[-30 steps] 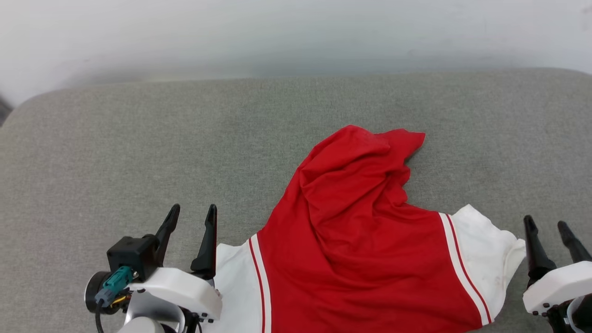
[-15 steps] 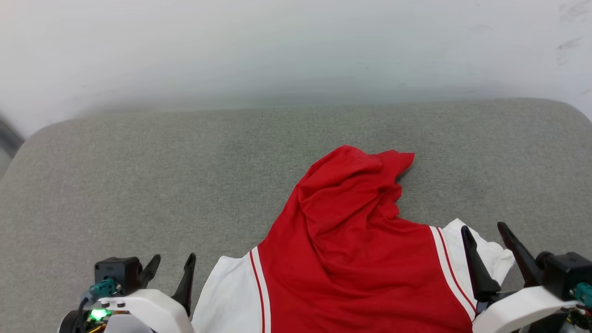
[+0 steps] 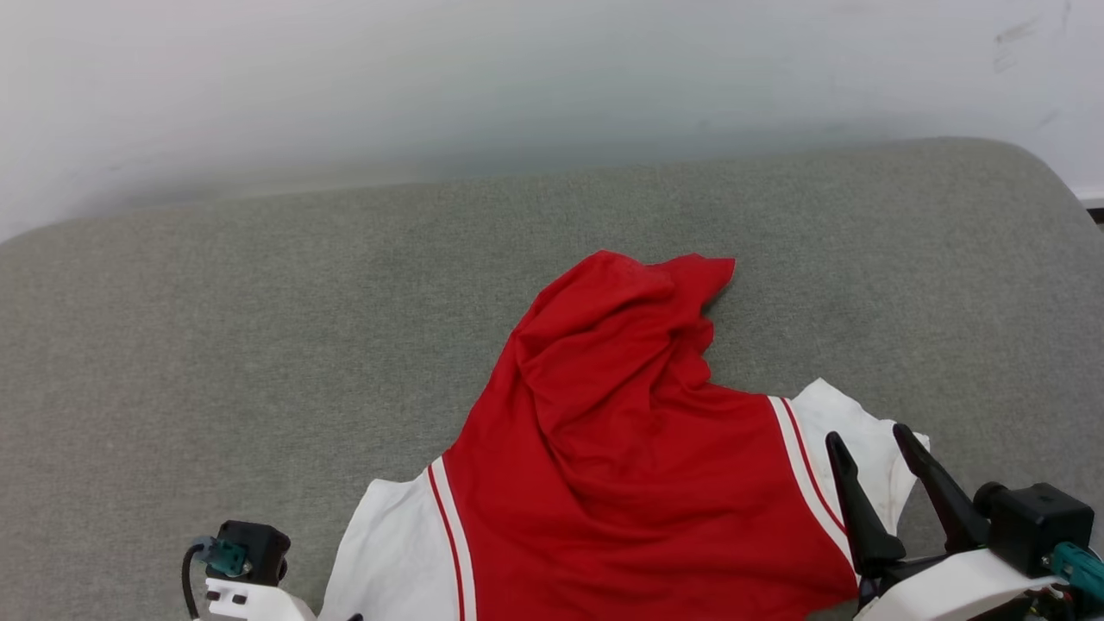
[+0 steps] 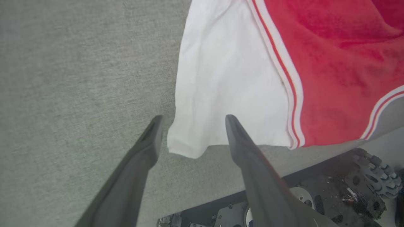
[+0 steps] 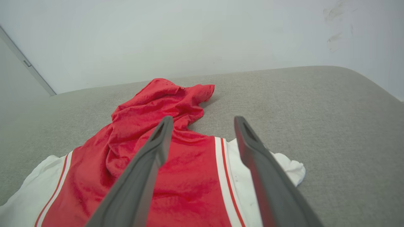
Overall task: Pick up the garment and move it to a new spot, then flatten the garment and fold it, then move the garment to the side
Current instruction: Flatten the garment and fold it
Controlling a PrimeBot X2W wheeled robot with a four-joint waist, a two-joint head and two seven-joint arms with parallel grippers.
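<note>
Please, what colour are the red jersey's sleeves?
White short sleeves, red-striped seams; left wrist view shows best.

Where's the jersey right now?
Head view: the garment lies crumpled on the grey cushion, near edge, right of centre, with one white sleeve at the open right gripper's fingertips.

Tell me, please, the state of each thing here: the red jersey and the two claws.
garment: not folded, crumpled, red body bunched up, lying on the grey cushion, not held.
left claw: open, empty, at a white corner of the garment.
right claw: open, empty, above the garment's other white end.
</note>
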